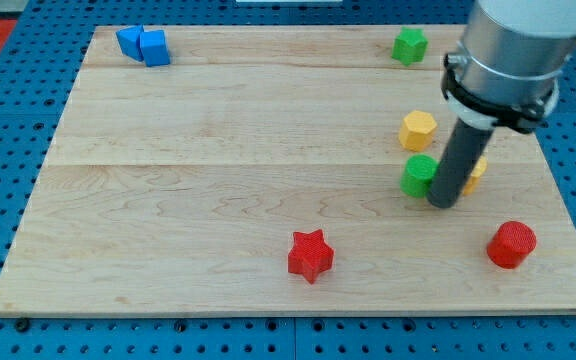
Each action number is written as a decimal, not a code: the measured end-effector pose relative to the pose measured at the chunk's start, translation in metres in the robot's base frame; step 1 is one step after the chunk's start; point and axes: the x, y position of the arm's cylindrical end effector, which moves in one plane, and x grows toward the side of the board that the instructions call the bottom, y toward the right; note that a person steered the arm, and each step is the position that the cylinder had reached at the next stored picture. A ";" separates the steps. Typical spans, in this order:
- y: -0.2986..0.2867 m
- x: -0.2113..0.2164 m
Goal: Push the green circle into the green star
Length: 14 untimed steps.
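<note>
The green circle (417, 175) lies on the wooden board at the view's right of centre. My tip (444, 203) rests just to its right and slightly below, touching or nearly touching its edge. The green star (409, 46) sits near the view's top right edge of the board, well above the circle. A yellow hexagon (418, 130) lies between them, directly above the green circle.
A second yellow block (476, 172) is partly hidden behind my rod on the right. A red circle (511, 244) lies at lower right, a red star (310, 255) at bottom centre. Two blue blocks (143, 45) sit at top left. The board's edge (298, 312) meets a blue pegboard.
</note>
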 end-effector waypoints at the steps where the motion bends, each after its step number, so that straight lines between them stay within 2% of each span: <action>1: -0.020 -0.042; 3: -0.081 -0.124; 5: -0.114 -0.111; 6: -0.131 -0.137; 7: -0.090 -0.172; 8: -0.064 -0.187; 9: -0.093 -0.158; 10: -0.140 -0.152; 11: -0.136 -0.183; 13: -0.041 -0.210; 14: -0.026 -0.215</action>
